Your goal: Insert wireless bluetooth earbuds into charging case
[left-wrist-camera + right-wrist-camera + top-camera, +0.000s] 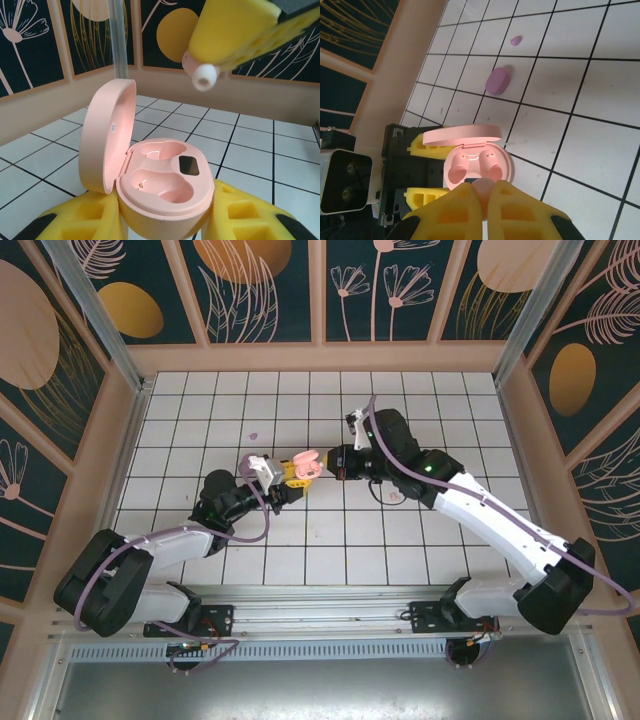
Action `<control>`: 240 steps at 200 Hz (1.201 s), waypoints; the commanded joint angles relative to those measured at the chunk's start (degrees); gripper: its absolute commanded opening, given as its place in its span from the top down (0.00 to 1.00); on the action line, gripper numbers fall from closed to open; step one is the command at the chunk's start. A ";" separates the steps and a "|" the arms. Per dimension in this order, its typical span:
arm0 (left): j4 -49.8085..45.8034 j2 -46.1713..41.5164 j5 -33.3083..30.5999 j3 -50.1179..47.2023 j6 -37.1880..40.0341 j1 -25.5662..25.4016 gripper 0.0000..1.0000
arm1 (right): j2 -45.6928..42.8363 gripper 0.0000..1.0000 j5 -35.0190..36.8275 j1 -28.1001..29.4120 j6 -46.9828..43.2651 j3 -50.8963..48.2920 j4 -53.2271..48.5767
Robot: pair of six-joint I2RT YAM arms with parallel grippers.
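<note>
**Pink earbud [202,76] pinched above open pink case [165,182]**

Hard to see much of that earbud. Mostly buried between the yellow fingers [235,30] of the right gripper [483,192], pressed tight on it, with a round white tip and a rim of pink poking out. From the right wrist, a pale lump at the finger ends, covering the near edge of the case. Hanging up and off to one side of the case in the left wrist view, not touching it.

Squeezed from both sides by the left gripper [167,225], that case, and held up with its lid [107,135] swung wide open. Two smooth hollows inside, plus a small dark window [189,165]. Bottom of the case and the left gripper's own yellow pads cut off by the lower edge of the left wrist view.

Farther off on the tiles, well apart from both grippers: a lilac oval case and a smaller lilac bit [516,40] beyond it. Too tiny to tell which way up, or whether the small bit counts as an earbud.

Underneath, a table [400,400] of white square tiles with dark lines and a few faint smudges. Around it, a pale wooden frame [320,357], then dark teal walls [290,290] painted with gold circles and thin pink flowers. Silver posts [95,315] at the back corners.
</note>
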 commanded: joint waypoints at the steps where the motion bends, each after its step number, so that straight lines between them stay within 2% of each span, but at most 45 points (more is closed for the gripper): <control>1: 0.54 -1.27 -0.53 1.10 1.27 -0.31 0.92 | 1.85 0.93 -1.18 1.29 -1.05 1.77 1.33; 94: -0.10 -2.08 -0.56 0.70 0.93 -0.30 0.92 | 8.16 0.93 -2.07 4.11 -1.67 5.85 1.02; 169: -0.58 -2.02 -0.47 1.12 1.19 -0.31 0.91 | 10.97 0.90 1.34 4.95 -2.55 8.55 -4.27; 240: -2.30 -2.75 -1.16 0.96 2.12 -0.31 0.91 | 12.14 0.91 5.24 5.28 -5.52 13.04 -12.15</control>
